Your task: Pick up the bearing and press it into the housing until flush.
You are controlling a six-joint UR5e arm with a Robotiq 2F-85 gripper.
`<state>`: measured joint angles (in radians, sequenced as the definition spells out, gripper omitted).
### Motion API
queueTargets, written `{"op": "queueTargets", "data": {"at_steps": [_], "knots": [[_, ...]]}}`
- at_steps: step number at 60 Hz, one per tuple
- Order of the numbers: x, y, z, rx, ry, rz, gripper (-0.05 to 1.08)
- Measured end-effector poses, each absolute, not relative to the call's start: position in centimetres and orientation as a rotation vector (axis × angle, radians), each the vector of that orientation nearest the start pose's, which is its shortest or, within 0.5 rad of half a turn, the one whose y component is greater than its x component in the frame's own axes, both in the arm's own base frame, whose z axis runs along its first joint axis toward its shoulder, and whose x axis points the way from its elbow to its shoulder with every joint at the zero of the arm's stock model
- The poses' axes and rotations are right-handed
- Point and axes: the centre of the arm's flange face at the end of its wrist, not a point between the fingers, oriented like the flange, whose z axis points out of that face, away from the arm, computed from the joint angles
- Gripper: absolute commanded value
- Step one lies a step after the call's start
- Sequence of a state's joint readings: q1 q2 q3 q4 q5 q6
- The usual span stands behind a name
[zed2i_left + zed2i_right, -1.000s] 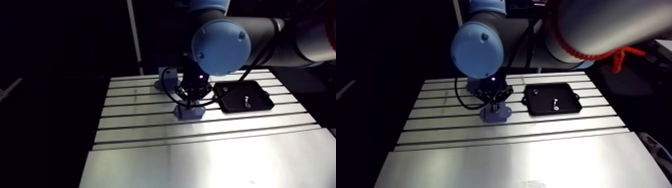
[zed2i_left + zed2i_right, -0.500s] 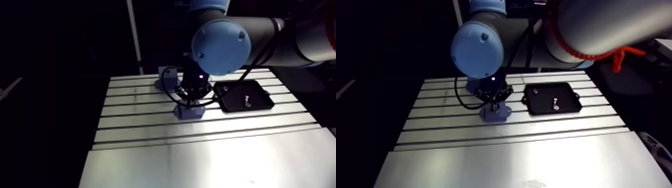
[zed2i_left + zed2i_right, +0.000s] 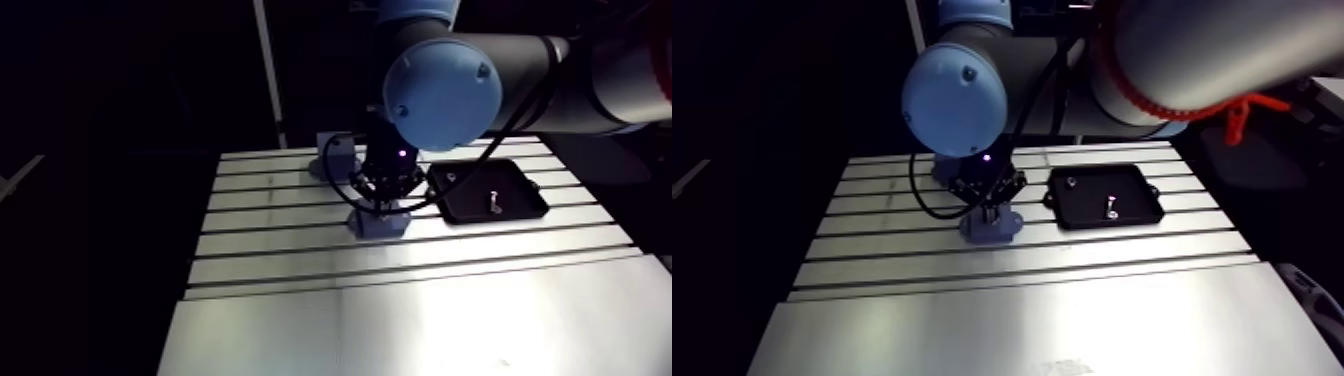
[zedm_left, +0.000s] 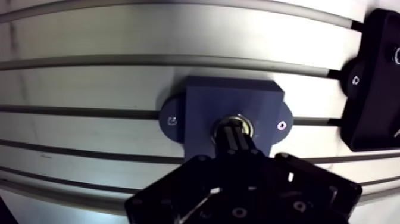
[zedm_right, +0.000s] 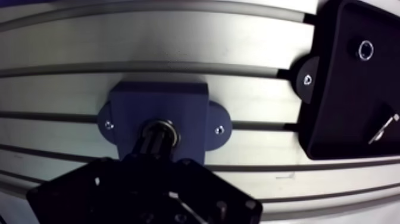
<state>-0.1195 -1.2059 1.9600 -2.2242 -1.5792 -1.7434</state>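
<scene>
A blue housing (image 4: 202, 107) with two mounting ears lies flat on the slotted table (image 4: 89, 36). A silver bearing (image 4: 245, 124) shows as a ring in the housing's middle bore. My gripper (image 4: 233, 136) stands straight over it, its fingers together and their tips resting on the bearing. The fingers hide most of the bearing, so how deep it sits cannot be told. In the arm view the gripper (image 3: 381, 207) comes down onto the housing (image 3: 378, 225) near the table's middle.
A black tray (image 3: 488, 192) lies beside the housing and holds a small metal part (image 5: 381, 128) and a small ring (image 5: 364, 49). A second blue block (image 3: 336, 153) stands at the table's back edge, behind the gripper.
</scene>
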Motion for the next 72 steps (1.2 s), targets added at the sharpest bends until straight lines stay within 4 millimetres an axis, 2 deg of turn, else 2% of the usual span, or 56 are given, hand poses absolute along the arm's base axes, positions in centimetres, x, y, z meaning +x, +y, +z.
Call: {"op": "queueTargets", "data": {"at_steps": [15,27,28,29,30,31,32,33,34,35,50,72], "knots": [[-54.0,-6.8,18.6,-0.082,3.048,-0.010,1.06],[-54.1,-6.9,20.3,-0.086,3.078,-0.009,1.02],[-54.1,-6.9,20.5,-0.087,3.081,-0.008,0.96],[-54.1,-6.9,20.7,-0.087,3.084,-0.008,0.79],[-54.1,-7.0,20.9,-0.088,3.086,-0.008,0.79],[-54.1,-7.0,21.1,-0.088,3.087,-0.007,0.48],[-54.1,-7.0,21.3,-0.088,3.089,-0.007,0.48],[-54.1,-7.0,21.5,-0.089,3.090,-0.007,0.10],[-54.0,-7.0,22.0,-0.090,3.090,-0.007,0.10],[-54.0,-7.0,22.2,-0.090,3.089,-0.007,0.02],[-53.9,-6.9,26.8,-0.091,3.013,0.001,0.00],[-54.7,-6.3,34.0,-0.087,3.027,0.028,0.00]]}}
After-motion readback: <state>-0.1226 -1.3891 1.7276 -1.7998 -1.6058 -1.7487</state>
